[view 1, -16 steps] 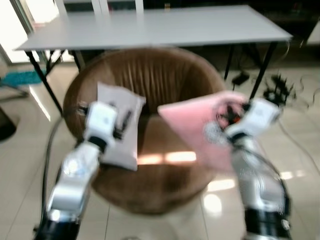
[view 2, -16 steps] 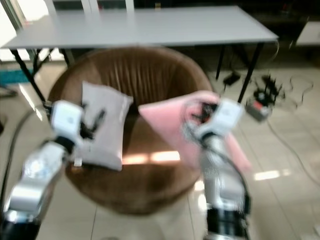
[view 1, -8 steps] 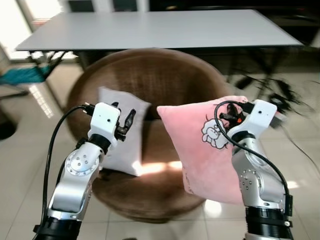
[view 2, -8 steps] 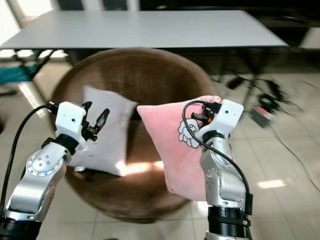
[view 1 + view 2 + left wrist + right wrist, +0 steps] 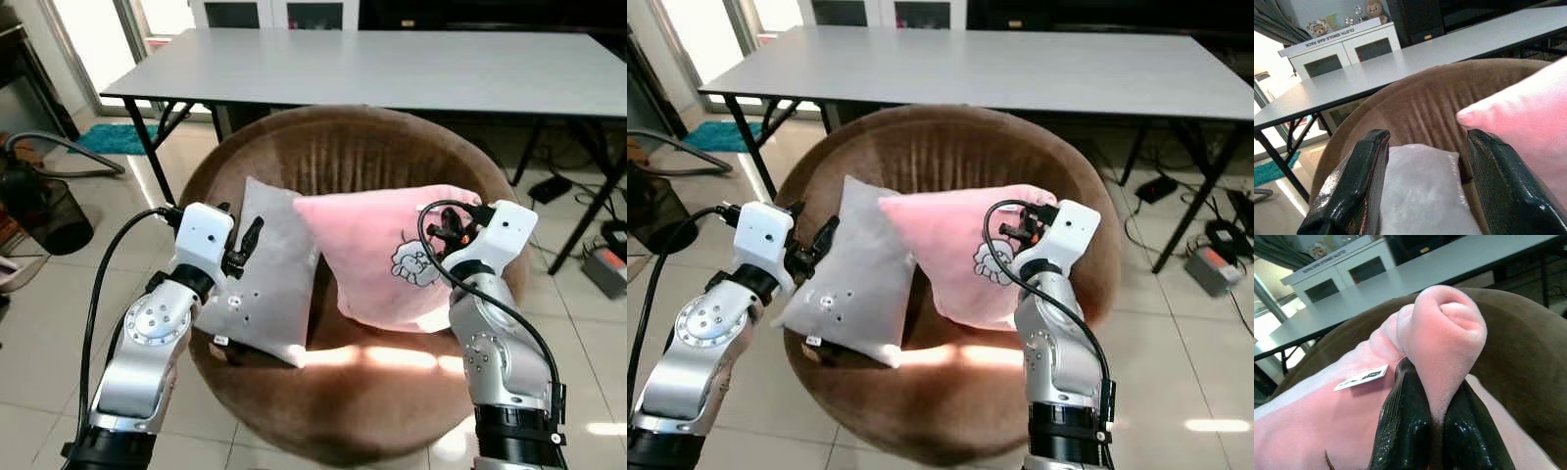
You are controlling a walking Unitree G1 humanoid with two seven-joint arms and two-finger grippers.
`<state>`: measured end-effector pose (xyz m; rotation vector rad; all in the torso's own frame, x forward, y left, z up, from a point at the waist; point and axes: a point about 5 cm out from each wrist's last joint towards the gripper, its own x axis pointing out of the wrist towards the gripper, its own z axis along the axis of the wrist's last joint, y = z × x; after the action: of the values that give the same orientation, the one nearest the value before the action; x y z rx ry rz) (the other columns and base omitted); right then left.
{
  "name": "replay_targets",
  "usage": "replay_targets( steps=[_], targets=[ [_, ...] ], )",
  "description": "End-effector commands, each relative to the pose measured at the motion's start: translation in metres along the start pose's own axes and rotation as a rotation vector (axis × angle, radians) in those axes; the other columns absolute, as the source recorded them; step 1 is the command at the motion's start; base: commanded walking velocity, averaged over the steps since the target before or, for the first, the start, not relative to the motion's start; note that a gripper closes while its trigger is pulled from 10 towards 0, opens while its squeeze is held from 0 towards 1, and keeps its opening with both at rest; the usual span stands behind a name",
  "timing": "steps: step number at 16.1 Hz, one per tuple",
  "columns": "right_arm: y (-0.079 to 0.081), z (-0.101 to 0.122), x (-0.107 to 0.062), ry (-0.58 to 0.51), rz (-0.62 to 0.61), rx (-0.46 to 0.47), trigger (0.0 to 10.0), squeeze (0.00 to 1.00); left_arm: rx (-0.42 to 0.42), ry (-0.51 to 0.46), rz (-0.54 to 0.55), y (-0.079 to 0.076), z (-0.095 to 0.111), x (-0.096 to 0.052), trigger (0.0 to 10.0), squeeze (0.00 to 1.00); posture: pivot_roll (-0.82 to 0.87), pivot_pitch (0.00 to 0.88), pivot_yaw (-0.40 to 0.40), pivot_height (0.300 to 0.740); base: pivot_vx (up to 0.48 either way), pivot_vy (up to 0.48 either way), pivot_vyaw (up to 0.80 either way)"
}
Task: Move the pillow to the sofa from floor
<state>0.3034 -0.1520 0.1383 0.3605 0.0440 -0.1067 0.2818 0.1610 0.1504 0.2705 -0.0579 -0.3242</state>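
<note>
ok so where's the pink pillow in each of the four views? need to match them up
Left eye: pink pillow right of centre, over the brown chair.
Right eye: centre, beside the grey pillow.
Left wrist: right edge, beyond the left gripper.
Right wrist: its corner pinched by the right gripper.
Shared landmark: grey table.

The right tool holds a pink pillow by its corner over the round brown sofa. A grey pillow leans in the seat beside the left tool, whose fingers stand apart; a grey desk stands behind.
</note>
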Motion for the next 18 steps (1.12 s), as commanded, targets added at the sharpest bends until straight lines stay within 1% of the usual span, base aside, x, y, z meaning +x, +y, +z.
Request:
replay_targets(
  steps=[1, 3, 4, 5, 6, 7, 8, 18],
  targets=[
    [0.011, 0.007, 0.001, -0.036, 0.028, 0.009, 10.0, 0.00, 0.037, 0.020, -0.032, 0.002, -0.001, -0.003, 10.0, 0.00, 0.10, 0.016, 0.032, 0.740, 0.000, 0.000, 0.00],
    [0.009, 0.007, 0.000, -0.030, 0.027, 0.000, 10.0, 0.00, 0.020, -0.002, -0.116, -0.004, 0.002, -0.007, 10.0, 0.00, 0.10, 0.022, 0.033, 0.740, 0.000, 0.000, 0.00],
    [0.009, 0.007, 0.000, -0.022, 0.035, -0.011, 10.0, 0.00, -0.001, -0.014, -0.191, -0.008, 0.004, -0.010, 10.0, 0.00, 0.10, 0.029, 0.034, 0.740, 0.000, 0.000, 0.00],
    [0.011, 0.009, 0.000, 0.002, 0.086, -0.070, 10.0, 0.00, 0.009, -0.008, -0.341, -0.015, 0.007, -0.019, 10.0, 0.00, 0.11, 0.033, 0.034, 0.740, 0.000, 0.000, 0.00],
    [0.012, 0.010, -0.001, 0.031, 0.125, -0.118, 10.0, 0.00, 0.022, -0.003, -0.406, -0.016, 0.008, -0.023, 10.0, 0.00, 0.11, 0.038, 0.036, 0.740, 0.000, 0.000, 0.00],
    [0.012, 0.011, -0.001, 0.091, 0.178, -0.238, 10.0, 0.00, 0.028, 0.008, -0.471, -0.016, 0.009, -0.028, 10.0, 0.00, 0.11, 0.040, 0.037, 0.740, 0.000, 0.000, 0.00],
    [0.011, 0.013, -0.001, 0.114, 0.203, -0.299, 10.0, 0.00, 0.028, 0.012, -0.497, -0.015, 0.010, -0.031, 10.0, 0.00, 0.11, 0.040, 0.037, 0.740, 0.000, 0.000, 0.00],
    [0.011, 0.013, -0.001, 0.114, 0.203, -0.299, 10.0, 0.00, 0.028, 0.012, -0.497, -0.015, 0.010, -0.031, 10.0, 0.00, 0.11, 0.040, 0.037, 0.740, 0.000, 0.000, 0.00]
  ],
)
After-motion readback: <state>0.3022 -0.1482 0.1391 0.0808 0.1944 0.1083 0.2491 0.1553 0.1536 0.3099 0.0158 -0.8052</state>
